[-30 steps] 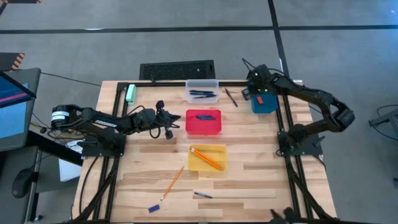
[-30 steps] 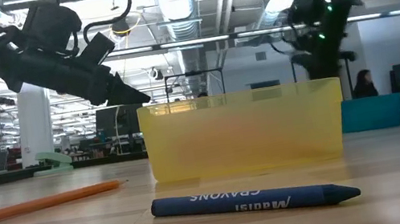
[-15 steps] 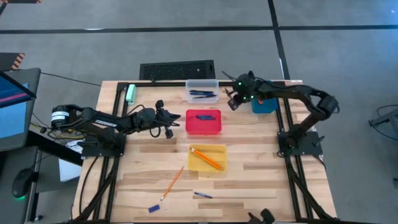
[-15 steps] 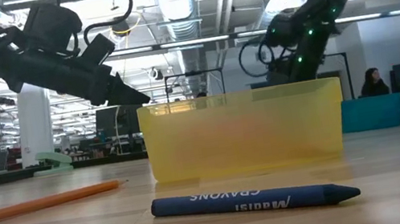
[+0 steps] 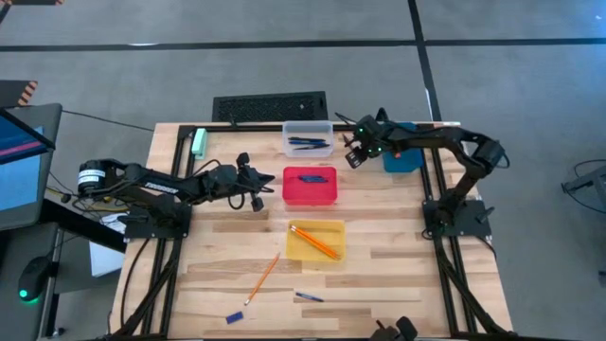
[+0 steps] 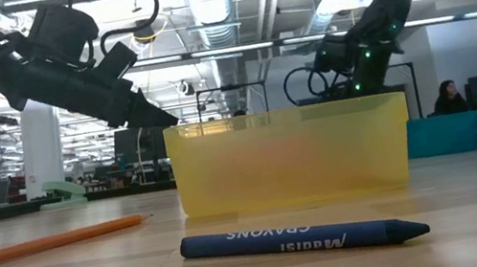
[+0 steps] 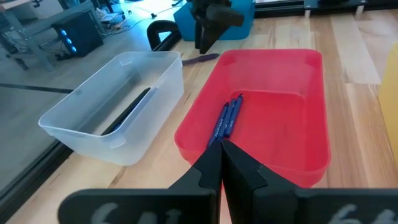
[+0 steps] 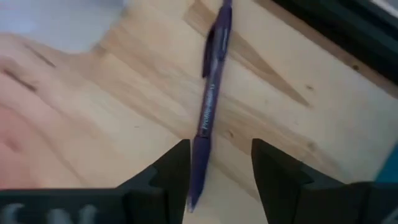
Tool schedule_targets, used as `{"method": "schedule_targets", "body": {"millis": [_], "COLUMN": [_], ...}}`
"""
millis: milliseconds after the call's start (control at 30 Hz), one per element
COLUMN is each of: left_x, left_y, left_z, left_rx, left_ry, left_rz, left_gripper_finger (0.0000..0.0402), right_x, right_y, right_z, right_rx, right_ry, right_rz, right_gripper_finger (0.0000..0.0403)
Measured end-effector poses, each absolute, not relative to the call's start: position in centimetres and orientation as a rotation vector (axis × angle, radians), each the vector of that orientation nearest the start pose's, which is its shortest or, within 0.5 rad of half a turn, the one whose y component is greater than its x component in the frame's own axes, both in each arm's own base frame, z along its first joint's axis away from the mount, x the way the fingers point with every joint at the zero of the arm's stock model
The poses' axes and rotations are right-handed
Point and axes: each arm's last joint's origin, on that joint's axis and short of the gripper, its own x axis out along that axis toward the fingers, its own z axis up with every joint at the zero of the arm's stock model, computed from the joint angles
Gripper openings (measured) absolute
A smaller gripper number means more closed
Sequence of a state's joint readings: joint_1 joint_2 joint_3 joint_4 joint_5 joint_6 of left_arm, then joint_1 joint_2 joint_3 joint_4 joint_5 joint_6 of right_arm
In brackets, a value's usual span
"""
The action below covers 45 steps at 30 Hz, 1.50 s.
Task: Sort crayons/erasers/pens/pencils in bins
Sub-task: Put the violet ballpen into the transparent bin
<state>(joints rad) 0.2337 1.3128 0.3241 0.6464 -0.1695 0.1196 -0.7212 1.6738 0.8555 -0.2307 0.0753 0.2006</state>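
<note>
Crayon [image 6: 305,238], dark blue, is lying nearest the table's front edge in the low view, label facing the camera; a small blue piece [image 5: 234,315] is sitting further left along that same front strip. One orange pencil [image 5: 262,278] is lying loose and slanted on the wood just beyond, between the front edge and the yellow bin [image 5: 315,255]. Yellow bin is holding two more pencils [image 5: 312,241] laid diagonally. Red bin [image 5: 310,193] is sitting next back, with three blue sticks [image 7: 225,118] lying side by side on its floor.

Left gripper [image 7: 222,163] is hovering just left of the red bin, above its near rim in the wrist view, fingers clenched together and holding nothing.

Clear bin [image 5: 308,131] is standing at the far edge with dark pens [image 5: 307,144] inside it. Pale green block [image 5: 199,142] is resting near the far-left corner. Blue bin [image 5: 407,162] is sitting at the far right, partly under the right arm.

Right gripper [image 8: 215,177] is positioned low between the clear bin and the blue bin, fingers spread apart, straddling the tip of a loose purple pen [image 8: 210,106] lying on the bare wood; fingers are not closing on it yet.
</note>
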Motion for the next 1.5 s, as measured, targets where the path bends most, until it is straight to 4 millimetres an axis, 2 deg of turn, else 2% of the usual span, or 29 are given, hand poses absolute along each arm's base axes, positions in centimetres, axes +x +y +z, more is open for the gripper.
{"method": "schedule_targets", "body": {"millis": [367, 733, 967, 1200, 1500], "left_x": [22.1, 22.1, 22.1, 22.1, 22.1], "left_y": [5.7, 5.7, 5.7, 5.7, 5.7], "left_z": [15.4, 15.4, 15.4, 15.4, 15.4], "left_rx": [0.106, 0.107, 0.112, 0.115, 0.115], "left_ry": [0.373, 0.373, 0.374, 0.374, 0.374], "left_rz": [0.371, 0.371, 0.371, 0.37, 0.37], "left_gripper_finger": [0.0, 0.0, 0.0, 0.0, 0.0], "right_x": [23.5, 23.5, 23.0, 22.2, 21.7], "right_y": [-20.9, -20.9, -20.5, -20.0, -19.6], "right_z": [11.9, 11.9, 13.5, 16.0, 19.5], "right_rx": [0.532, 0.524, 0.524, 0.481, 0.412], "right_ry": [0.987, 0.99, 0.971, 0.94, 0.819], "right_rz": [-0.837, -0.831, -0.82, -0.853, -0.863], "right_gripper_finger": [0.0134, 0.0073, 0.0061, 0.006, 0.006]}}
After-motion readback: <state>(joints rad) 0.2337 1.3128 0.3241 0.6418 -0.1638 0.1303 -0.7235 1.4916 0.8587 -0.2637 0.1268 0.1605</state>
